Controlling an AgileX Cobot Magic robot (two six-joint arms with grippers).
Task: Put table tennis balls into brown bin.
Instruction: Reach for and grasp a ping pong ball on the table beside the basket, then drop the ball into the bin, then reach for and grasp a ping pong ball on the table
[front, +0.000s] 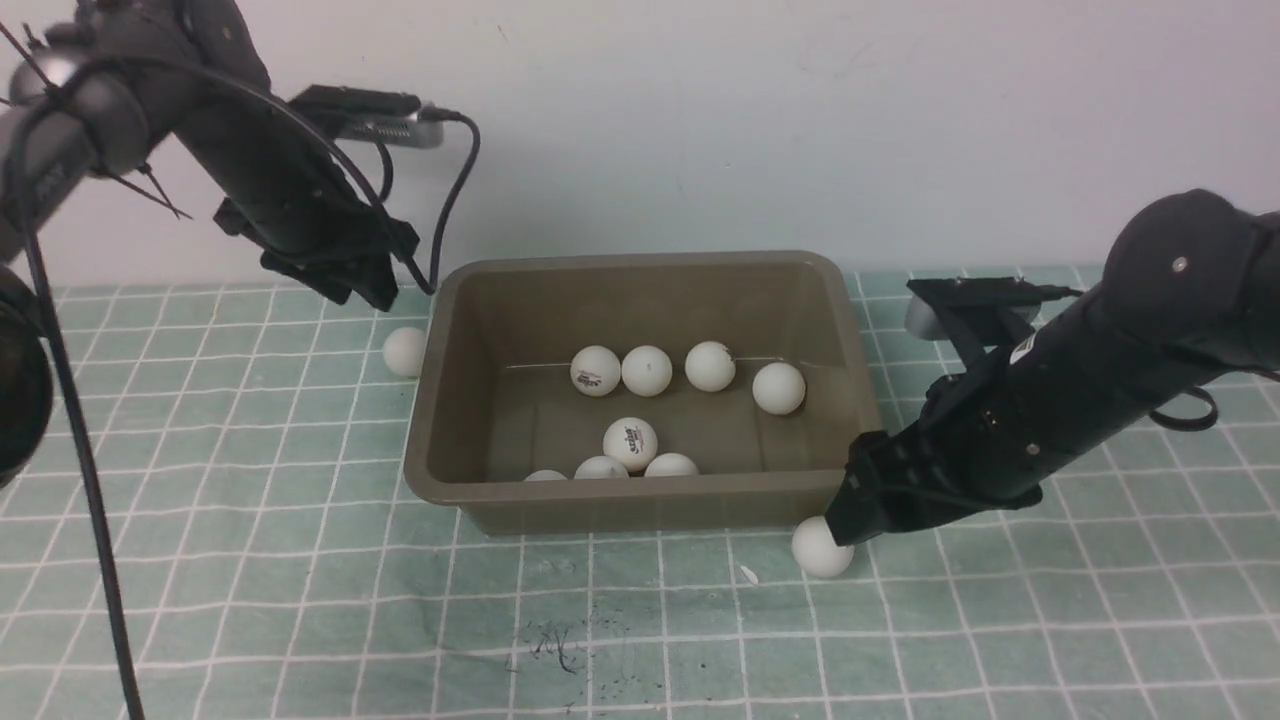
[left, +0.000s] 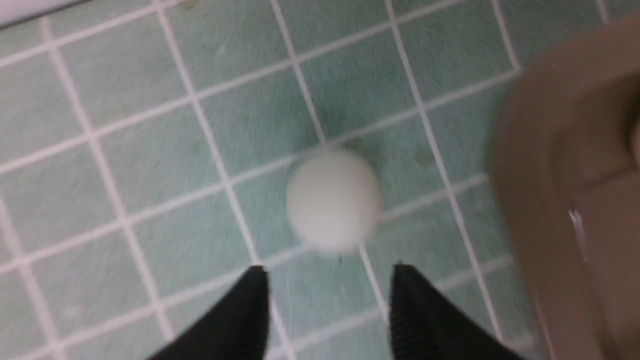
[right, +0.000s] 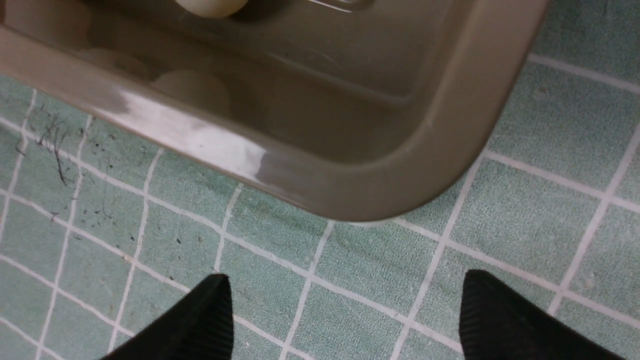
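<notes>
While the left jaws stand apart over a loose ball (left: 332, 200), the right jaws gape wide, both empty; right arm (front: 1050, 420) slopes low beside the bin (front: 640, 505), left arm (front: 270, 200) raised.

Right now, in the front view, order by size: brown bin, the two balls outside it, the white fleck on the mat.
1. brown bin
2. near ball and far ball: alike; camera nearness makes ranking unsure
3. white fleck
</notes>
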